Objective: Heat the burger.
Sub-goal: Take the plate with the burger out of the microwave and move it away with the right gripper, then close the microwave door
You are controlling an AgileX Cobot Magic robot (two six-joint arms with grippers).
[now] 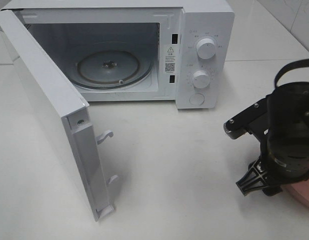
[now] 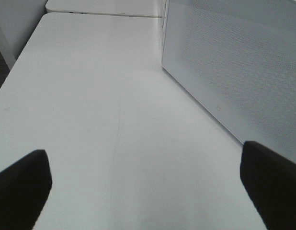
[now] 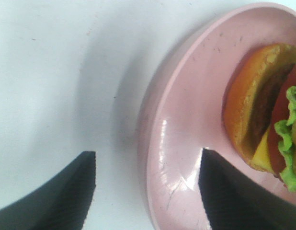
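The burger (image 3: 263, 110) lies on a round pink plate (image 3: 186, 143) in the right wrist view: brown bun, green lettuce, yellow cheese. My right gripper (image 3: 148, 191) is open, one finger over the table and the other over the plate, astride the plate's rim and beside the burger. In the high view the right gripper (image 1: 258, 186) hangs low at the right over the plate (image 1: 305, 194), and the arm hides the burger. My left gripper (image 2: 148, 187) is open and empty above bare table; it does not show in the high view.
The white microwave (image 1: 204, 60) stands at the back, with a glass turntable (image 1: 109, 67) inside. Its door (image 1: 49, 110) is swung wide open toward the front left, and its outer face (image 2: 234, 72) is close beside my left gripper. Two knobs are on its right panel.
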